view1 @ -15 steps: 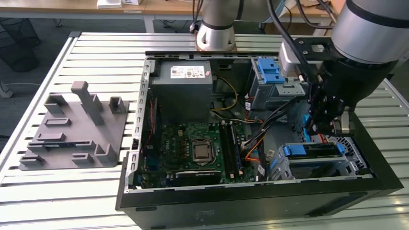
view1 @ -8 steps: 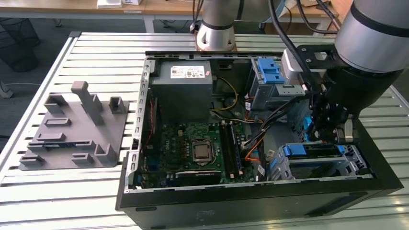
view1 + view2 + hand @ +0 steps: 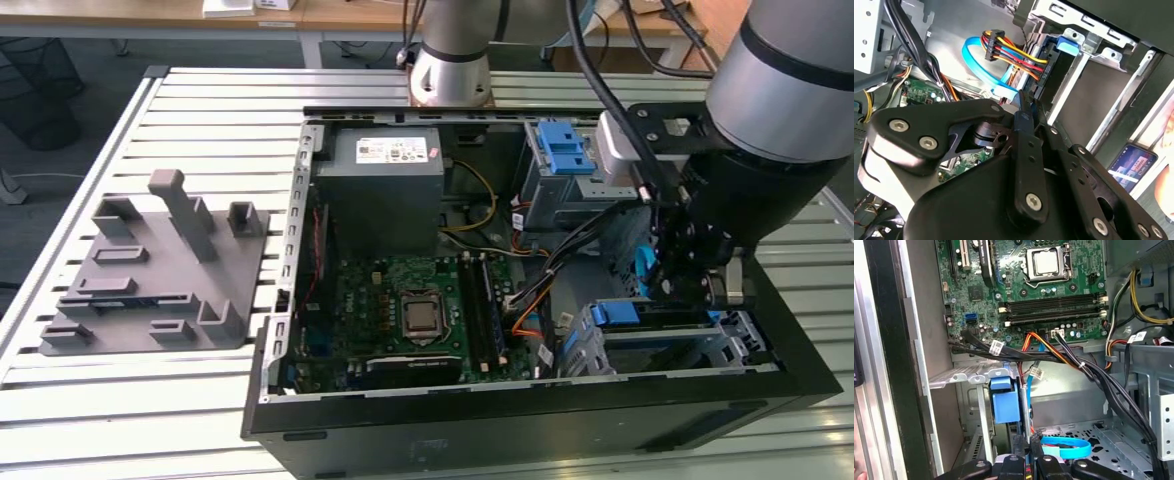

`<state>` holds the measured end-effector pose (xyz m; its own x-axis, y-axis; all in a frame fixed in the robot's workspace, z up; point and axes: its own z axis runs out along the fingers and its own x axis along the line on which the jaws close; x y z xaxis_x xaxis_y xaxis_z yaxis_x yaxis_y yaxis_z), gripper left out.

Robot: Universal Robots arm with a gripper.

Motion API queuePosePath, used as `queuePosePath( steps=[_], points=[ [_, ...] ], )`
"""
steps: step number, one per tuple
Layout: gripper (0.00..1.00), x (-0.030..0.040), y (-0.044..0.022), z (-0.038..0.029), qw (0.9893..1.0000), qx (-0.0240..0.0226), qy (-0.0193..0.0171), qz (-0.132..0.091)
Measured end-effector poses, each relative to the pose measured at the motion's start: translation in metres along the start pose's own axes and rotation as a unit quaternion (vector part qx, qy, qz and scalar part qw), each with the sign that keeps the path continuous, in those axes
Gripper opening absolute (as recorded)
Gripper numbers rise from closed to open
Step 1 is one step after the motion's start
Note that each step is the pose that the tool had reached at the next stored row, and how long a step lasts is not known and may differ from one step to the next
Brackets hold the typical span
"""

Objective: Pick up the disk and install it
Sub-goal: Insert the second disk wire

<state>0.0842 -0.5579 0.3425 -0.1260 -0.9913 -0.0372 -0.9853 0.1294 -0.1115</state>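
Observation:
The disk (image 3: pixel 1027 410) stands on edge at the mouth of the grey drive cage (image 3: pixel 969 376), its bright blue bracket (image 3: pixel 1004 401) facing out. In the first wrist view my gripper (image 3: pixel 1027 442) is shut on the disk's thin metal edge, with a black finger on each side. The second wrist view shows the gripper (image 3: pixel 1026 107) reaching up to the disk's dark, blue-edged side (image 3: pixel 1047 75), right where red and yellow wires meet it. In the exterior view the gripper (image 3: pixel 674 290) points down into the open computer case, just above the cage (image 3: pixel 667 335) at the exterior view's right.
Black, orange and blue cables (image 3: pixel 1079 360) run close over the cage. A blue flat cable (image 3: pixel 1066 447) loops beside the fingers. The motherboard (image 3: pixel 414 300), a grey box with a white sticker (image 3: pixel 387 175) and a second cage (image 3: pixel 561 150) fill the case. A grey fixture (image 3: pixel 147 270) sits outside it.

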Motion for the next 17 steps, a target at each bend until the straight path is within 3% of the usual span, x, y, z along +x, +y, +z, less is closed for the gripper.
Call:
queuePosePath(
  steps=[3, 17],
  points=[
    [0.16, 0.0030, -0.0006, 0.0013, 1.0000, 0.0000, -0.0005, 0.000],
    [0.16, 0.0031, -0.0043, 0.0069, 0.9999, -0.0007, -0.0025, -0.016]
  ],
)
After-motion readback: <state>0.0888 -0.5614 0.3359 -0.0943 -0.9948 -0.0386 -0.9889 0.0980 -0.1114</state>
